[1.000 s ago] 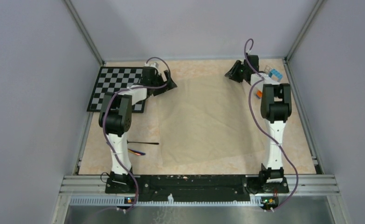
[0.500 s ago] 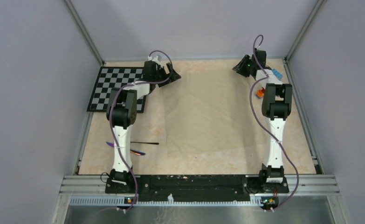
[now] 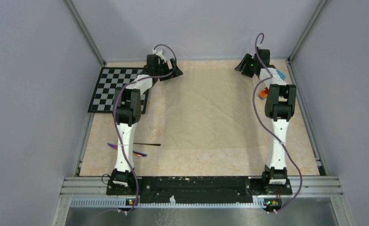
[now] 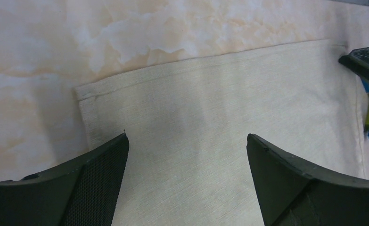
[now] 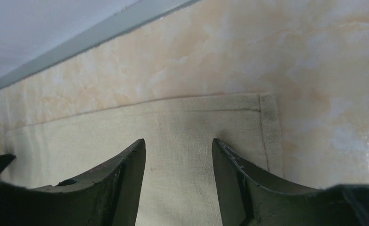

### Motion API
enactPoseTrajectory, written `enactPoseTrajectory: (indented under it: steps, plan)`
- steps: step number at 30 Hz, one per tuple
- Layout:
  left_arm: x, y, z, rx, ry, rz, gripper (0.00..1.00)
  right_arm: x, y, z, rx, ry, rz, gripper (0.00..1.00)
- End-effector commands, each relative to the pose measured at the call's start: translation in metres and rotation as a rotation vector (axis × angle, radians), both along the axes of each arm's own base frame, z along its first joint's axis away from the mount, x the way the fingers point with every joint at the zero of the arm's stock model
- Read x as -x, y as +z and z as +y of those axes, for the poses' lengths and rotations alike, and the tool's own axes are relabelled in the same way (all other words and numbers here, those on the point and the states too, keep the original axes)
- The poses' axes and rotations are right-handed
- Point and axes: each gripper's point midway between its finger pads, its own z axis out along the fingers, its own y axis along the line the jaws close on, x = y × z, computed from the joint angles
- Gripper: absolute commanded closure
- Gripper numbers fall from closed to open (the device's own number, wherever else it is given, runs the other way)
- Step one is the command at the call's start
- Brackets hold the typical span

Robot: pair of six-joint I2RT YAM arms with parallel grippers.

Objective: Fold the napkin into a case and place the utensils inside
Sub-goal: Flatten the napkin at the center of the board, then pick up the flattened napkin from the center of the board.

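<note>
- The soft, cream-beige square cloth napkin [image 3: 210, 110] lies open and flat in the middle of the pale, marble-look table [image 3: 196, 162]. It is not folded into a case.
- The left hand [image 3: 174, 73] is over the far left corner of the napkin.
- Its two dark fingers [image 4: 95, 186] are spread very wide apart. Only flat cloth shows in the gap between them. This hand holds nothing.
- The right hand [image 3: 245, 66] is over the far right corner of the napkin, close to the back wall.
- The right hand's fingers [image 5: 126, 183] are partly apart, not as wide as the left hand's. The cloth lies smooth between them and is not pinched, so this hand holds nothing too. I cannot tell if the tips touch the cloth.
- The slim dark utensils [image 3: 147, 144] lie on the bare table, left of the napkin and near the front. One thin black piece lies sideways, and one with a rainbow shine is just in front of it. The left arm passes over them.
- The black-and-white chequered board [image 3: 108, 87] lies flat at the far left of the table, beside the napkin. The left arm reaches across its right side.
- The small coloured toy bricks [image 3: 279, 74], blue and orange, sit at the far right by the right arm, just beside the napkin's right edge.
</note>
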Motion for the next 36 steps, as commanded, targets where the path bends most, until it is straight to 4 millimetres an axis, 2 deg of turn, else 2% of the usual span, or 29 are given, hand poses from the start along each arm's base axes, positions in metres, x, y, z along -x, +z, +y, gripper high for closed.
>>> enactPoseTrajectory:
  steps: [1,4,6,7,8,9,10,11,12,15,17,20,22,24,27,29,32,36]
  plan:
    - [0.010,0.048,0.015,-0.070,-0.044,-0.034,0.01,0.019,0.058,0.008,0.118,0.039,-0.012,0.43]
    - [0.039,0.091,0.017,-0.075,-0.055,-0.041,0.01,0.042,0.101,0.023,0.215,0.036,-0.026,0.37]
    - [0.068,0.117,0.023,-0.072,-0.034,-0.040,0.01,0.069,0.121,0.030,0.271,0.033,-0.015,0.35]
    - [0.087,0.131,0.023,-0.055,-0.038,-0.042,0.01,0.084,0.133,0.033,0.296,0.027,-0.018,0.33]
    - [0.107,0.140,0.022,-0.032,-0.053,-0.037,0.01,0.103,0.153,0.038,0.317,0.024,-0.039,0.32]
    - [0.130,0.150,0.021,-0.013,-0.068,-0.032,0.01,0.121,0.156,0.043,0.334,0.029,-0.034,0.31]
    - [0.156,0.171,0.020,0.007,-0.085,-0.056,0.01,0.141,0.166,0.048,0.349,0.029,-0.043,0.30]
    - [0.176,0.164,0.018,0.017,-0.107,-0.029,0.01,0.161,0.166,0.054,0.356,0.039,-0.044,0.29]
    - [0.205,0.181,0.018,0.034,-0.122,-0.055,0.01,0.180,0.174,0.058,0.356,0.041,-0.059,0.28]
    - [0.277,0.193,0.014,0.067,-0.176,-0.077,0.01,0.238,0.178,0.059,0.306,0.047,-0.070,0.21]
    - [0.320,0.195,0.013,0.094,-0.205,-0.084,0.01,0.271,0.175,0.050,0.287,0.026,-0.064,0.19]
    - [0.372,0.193,0.018,0.147,-0.210,-0.087,0.01,0.313,0.161,0.033,0.258,-0.016,-0.035,0.16]
    - [0.395,0.195,0.022,0.181,-0.200,-0.104,0.01,0.335,0.140,0.012,0.257,-0.070,0.033,0.09]
    - [0.413,0.192,0.024,0.208,-0.195,-0.110,0.01,0.358,0.111,-0.017,0.253,-0.167,0.150,0.05]
    - [0.428,0.187,0.026,0.238,-0.197,-0.107,0.01,0.391,0.076,-0.068,0.266,-0.358,0.343,0.03]
    - [0.430,0.181,0.027,0.231,-0.194,-0.095,0.01,0.411,0.059,-0.087,0.268,-0.449,0.458,0.05]
    - [0.431,0.171,0.027,0.202,-0.210,-0.058,0.01,0.430,0.041,-0.097,0.283,-0.518,0.553,0.11]
    - [0.431,0.163,0.026,0.174,-0.232,-0.038,0.01,0.434,0.019,-0.090,0.244,-0.527,0.610,0.24]
